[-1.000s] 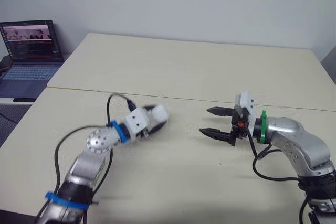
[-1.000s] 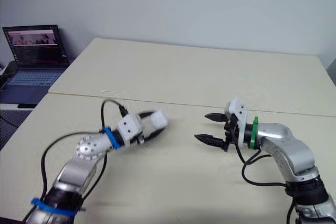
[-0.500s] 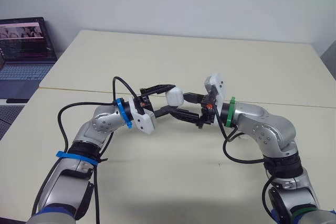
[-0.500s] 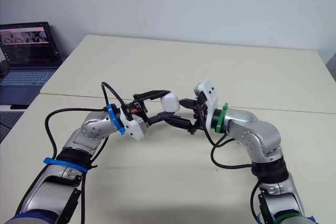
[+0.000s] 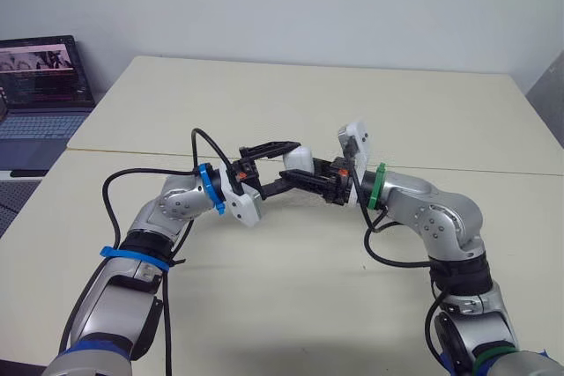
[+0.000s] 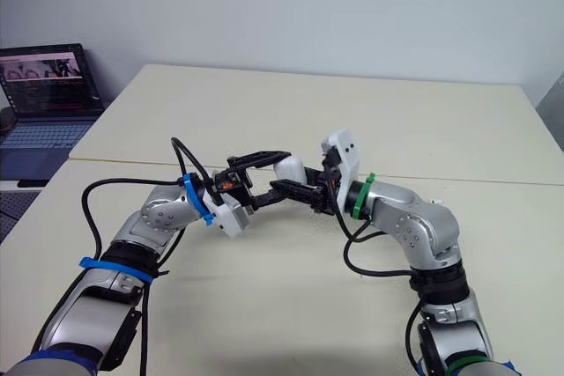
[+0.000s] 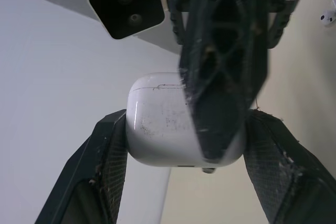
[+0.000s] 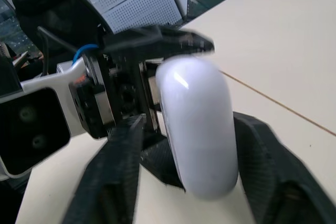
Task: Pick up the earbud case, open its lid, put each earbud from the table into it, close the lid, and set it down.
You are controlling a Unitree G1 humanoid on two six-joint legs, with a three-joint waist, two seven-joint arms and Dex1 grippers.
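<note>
Case (image 7: 157, 119) held above the desk (image 5: 291, 305) – lid not yet open.
Left hand (image 5: 284, 163) is clamped on the case across its sides. Right hand (image 8: 189, 129) is spread, straddling the case; its contact cannot be confirmed. Risk: prying the lid against a two-point grip may twist the case loose and drop it – a push off the seam would do it. The hinge side is unclear. One small white item at the frame edge, likely an earbud (image 7: 328, 18), is cut off.
</note>
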